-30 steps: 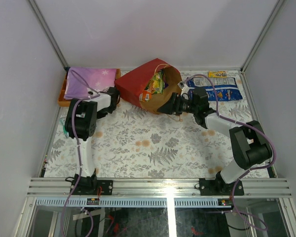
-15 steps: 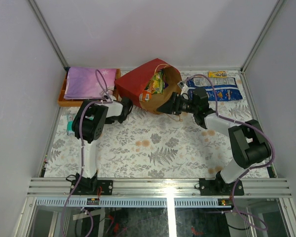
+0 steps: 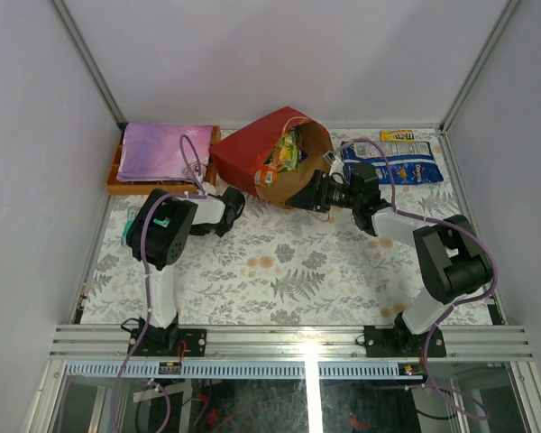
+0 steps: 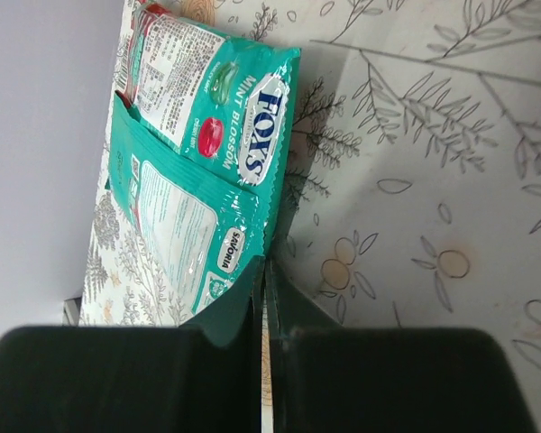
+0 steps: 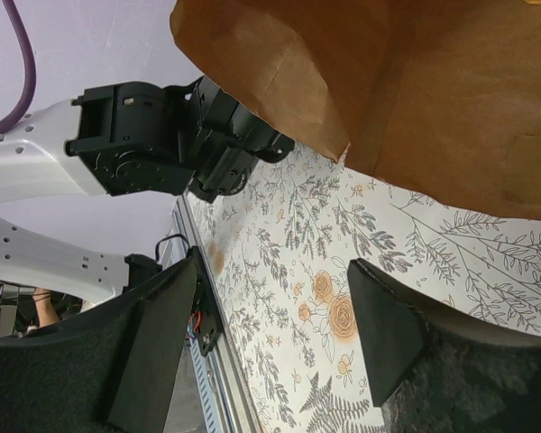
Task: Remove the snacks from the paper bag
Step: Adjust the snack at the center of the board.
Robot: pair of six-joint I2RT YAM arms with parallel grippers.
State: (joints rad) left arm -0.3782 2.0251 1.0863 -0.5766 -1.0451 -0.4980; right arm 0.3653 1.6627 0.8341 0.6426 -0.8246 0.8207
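The red paper bag (image 3: 252, 155) lies on its side at the back, its brown mouth facing front-right, with orange, green and yellow snack packets (image 3: 285, 153) inside. My right gripper (image 3: 312, 192) is open and empty at the mouth's lower rim; its wrist view shows the kraft paper (image 5: 406, 81) just ahead of the gripper (image 5: 272, 271). A blue-white bag (image 3: 394, 163) and a small yellow bar (image 3: 397, 135) lie at the back right. A teal Fox's packet (image 4: 207, 153) lies flat by the left edge (image 3: 128, 231). My left gripper (image 4: 264, 263) is shut on the teal packet's edge.
An orange tray (image 3: 115, 173) holding a flat purple patterned item (image 3: 162, 149) stands at the back left. White walls close in the back and both sides. My left arm's black wrist (image 5: 171, 135) shows in the right wrist view. The floral cloth (image 3: 288, 262) covers the table.
My left gripper has swung away from the bag's left side, toward the front and right. My right gripper has hardly moved. The bag has not moved.
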